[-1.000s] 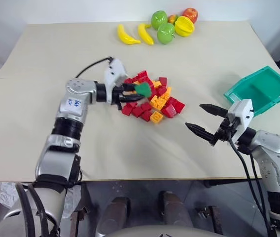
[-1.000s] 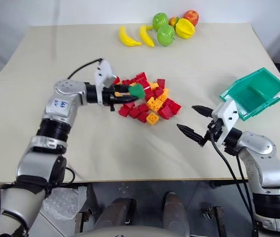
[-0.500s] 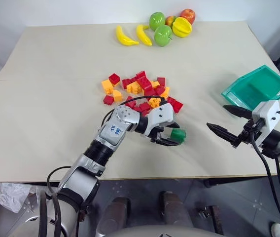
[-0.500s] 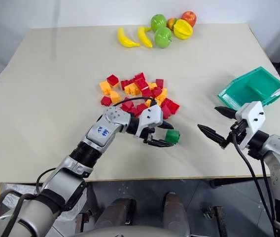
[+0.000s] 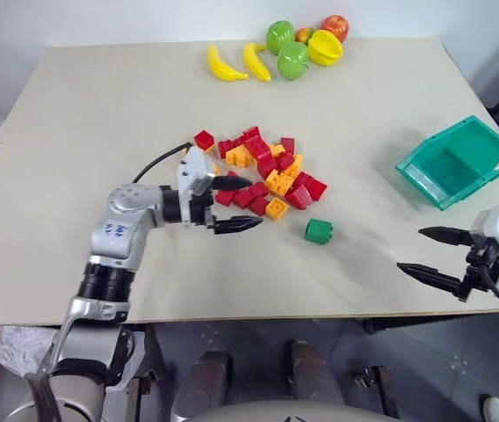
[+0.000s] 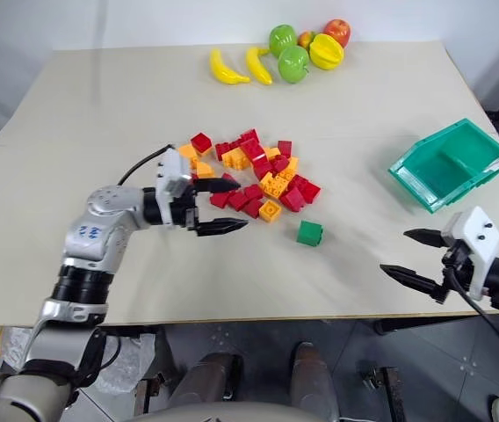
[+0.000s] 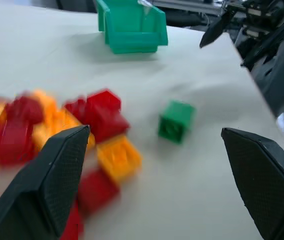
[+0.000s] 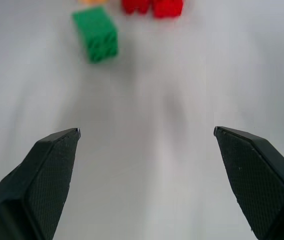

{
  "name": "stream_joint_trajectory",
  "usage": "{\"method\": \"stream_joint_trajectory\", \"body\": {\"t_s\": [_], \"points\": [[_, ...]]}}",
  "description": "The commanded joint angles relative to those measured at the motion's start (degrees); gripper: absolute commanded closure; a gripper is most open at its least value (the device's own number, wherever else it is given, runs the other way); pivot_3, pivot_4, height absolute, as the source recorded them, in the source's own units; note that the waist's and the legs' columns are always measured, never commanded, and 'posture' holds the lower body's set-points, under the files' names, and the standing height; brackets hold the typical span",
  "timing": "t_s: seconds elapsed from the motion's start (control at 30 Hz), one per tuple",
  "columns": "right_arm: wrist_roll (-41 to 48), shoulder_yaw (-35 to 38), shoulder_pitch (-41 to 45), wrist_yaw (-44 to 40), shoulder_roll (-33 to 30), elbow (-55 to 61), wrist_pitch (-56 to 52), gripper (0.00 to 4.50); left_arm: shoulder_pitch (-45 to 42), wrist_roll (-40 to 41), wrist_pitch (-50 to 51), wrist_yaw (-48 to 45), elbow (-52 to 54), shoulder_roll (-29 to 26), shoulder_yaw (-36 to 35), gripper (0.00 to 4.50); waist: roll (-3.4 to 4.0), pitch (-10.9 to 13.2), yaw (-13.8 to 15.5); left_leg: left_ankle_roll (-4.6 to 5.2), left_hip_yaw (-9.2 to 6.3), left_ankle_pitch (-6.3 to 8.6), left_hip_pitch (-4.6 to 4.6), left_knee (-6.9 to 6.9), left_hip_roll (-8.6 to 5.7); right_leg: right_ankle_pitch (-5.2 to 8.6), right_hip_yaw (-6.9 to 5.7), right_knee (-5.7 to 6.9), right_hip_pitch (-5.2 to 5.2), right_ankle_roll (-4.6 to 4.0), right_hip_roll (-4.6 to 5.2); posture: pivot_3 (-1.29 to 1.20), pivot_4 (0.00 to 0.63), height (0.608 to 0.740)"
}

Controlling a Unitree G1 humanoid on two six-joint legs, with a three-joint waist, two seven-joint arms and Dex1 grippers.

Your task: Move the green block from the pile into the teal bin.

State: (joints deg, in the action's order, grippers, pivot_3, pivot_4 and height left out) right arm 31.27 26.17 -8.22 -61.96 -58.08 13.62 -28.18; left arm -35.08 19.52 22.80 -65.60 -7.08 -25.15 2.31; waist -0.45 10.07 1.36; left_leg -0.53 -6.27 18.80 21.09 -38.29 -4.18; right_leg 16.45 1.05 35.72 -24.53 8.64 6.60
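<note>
The green block (image 5: 319,231) lies alone on the table (image 5: 100,114) just right of the pile (image 5: 263,171), both grippers (image 5: 236,204) (image 5: 434,256) spread and empty.

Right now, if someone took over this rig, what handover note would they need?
Left end effector: open, empty, beside the pile.
Right end effector: open, empty, near the table's front edge, short of the teal bin.
Green block: lying alone on the table, just clear of the pile, between the two arms.
Done: block out of the pile.
Left: pick it up and put it in the bin.
</note>
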Motion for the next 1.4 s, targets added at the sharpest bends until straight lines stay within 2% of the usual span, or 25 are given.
{"method": "stream_joint_trajectory", "body": {"t_s": [0.03,0.17,0.3,0.43,0.6,0.77,0.87,0.97,1.1,1.23,1.4], "points": [[0.2,5.19,-1.78,-2.37,-3.82,3.42,-2.23,0.0,3.83,4.52,2.01,-1.99,6.82,-4.88,-4.06,0.02,0.0,0.0,0.1,0.02,0.01,0.0,0.01,-0.01,-0.01,-0.01,0.04,-0.01,0.0,0.02,0.02,0.0,0.15,0.74],[1.03,5.23,-1.85,-2.15,-4.98,5.81,-4.59,0.0,6.95,7.52,2.16,-1.79,8.5,-7.62,-7.22,0.02,0.0,0.0,0.19,0.02,-0.02,0.01,0.0,0.0,0.01,-0.02,0.01,-0.07,0.04,0.02,0.0,0.0,0.15,0.74],[2.02,-9.77,11.06,0.82,-2.25,7.36,-8.56,0.0,13.77,10.98,-0.36,-5.72,10.09,-11.38,-12.06,0.02,-0.01,0.01,-1.0,0.03,0.17,0.03,-0.09,0.08,0.09,-0.04,0.1,-0.12,0.02,-0.01,0.01,0.0,0.15,0.74],[-3.37,-21.52,22.73,4.15,3.17,2.6,-8.99,0.0,16.18,11.8,-2.24,-6.32,9.9,-12.49,-13.57,0.02,-0.06,0.04,-1.41,-0.01,0.13,0.02,-0.06,0.08,0.18,-0.06,0.04,-0.12,-0.04,-0.08,-0.02,0.0,0.15,0.74],[-10.11,-32.54,33.55,6.03,10.39,-5.44,-7.44,0.0,17.46,11.02,-5.4,-5.46,8.25,-12.42,-14.47,0.02,-0.06,0.04,-1.28,0.02,0.1,0.04,0.04,0.06,0.08,-0.07,0.02,-0.16,-0.1,-0.06,0.06,0.0,0.15,0.74],[-15.22,-38.31,38.04,4.53,14.13,-11.29,-3.52,0.0,18.47,11.4,-6.64,-3.82,9.28,-11.74,-14.62,0.02,-0.05,0.04,-1.31,0.03,0.06,0.05,0.1,0.12,0.09,-0.08,-0.03,-0.19,-0.15,-0.06,0.06,0.0,0.15,0.74],[-15.5,-38.14,38.51,4.66,15.31,-11.29,-3.31,0.63,18.81,11.88,-6.95,-2.98,9.77,-11.45,-14.92,0.0,-0.06,0.04,-1.42,0.03,0.07,0.06,0.12,0.14,0.1,-0.08,-0.03,-0.18,-0.18,-0.05,0.04,0.0,0.15,0.74],[-15.57,-37.46,38.28,4.69,16.03,-10.67,-2.71,1.62,18.95,12.31,-7.1,-2.45,9.89,-11.34,-15.08,0.0,-0.06,0.03,-1.41,0.03,0.08,0.06,0.12,0.14,0.1,-0.08,-0.03,-0.18,-0.19,-0.05,0.04,0.0,0.15,0.74],[-14.17,-33.57,36.44,8.94,16.82,-5.05,-5.15,2.97,19.29,13.06,-7.57,-2.76,10.17,-10.92,-14.73,0.0,-0.05,0.04,-1.39,0.03,0.08,0.06,0.12,0.13,0.11,-0.07,-0.02,-0.17,-0.2,-0.06,0.03,0.0,0.15,0.74],[-14.53,-28.19,34.63,15.58,17.44,-0.44,-8.06,2.98,17.42,11.66,-9.17,-0.58,9.23,-9.35,-13.54,0.0,-0.05,0.03,-1.29,0.02,0.08,0.06,0.12,0.13,0.1,-0.08,-0.01,-0.18,-0.19,-0.05,0.04,0.0,0.15,0.74],[-16.46,-21.35,32.77,22.61,15.73,4.36,-10.7,2.98,11.82,9.05,-9.8,5.8,7.55,-4.69,-10.68,0.0,-0.06,0.04,-0.56,0.03,0.08,0.06,0.13,0.08,0.07,-0.08,-0.02,-0.16,-0.17,-0.05,0.04,0.0,0.15,0.74]]}}
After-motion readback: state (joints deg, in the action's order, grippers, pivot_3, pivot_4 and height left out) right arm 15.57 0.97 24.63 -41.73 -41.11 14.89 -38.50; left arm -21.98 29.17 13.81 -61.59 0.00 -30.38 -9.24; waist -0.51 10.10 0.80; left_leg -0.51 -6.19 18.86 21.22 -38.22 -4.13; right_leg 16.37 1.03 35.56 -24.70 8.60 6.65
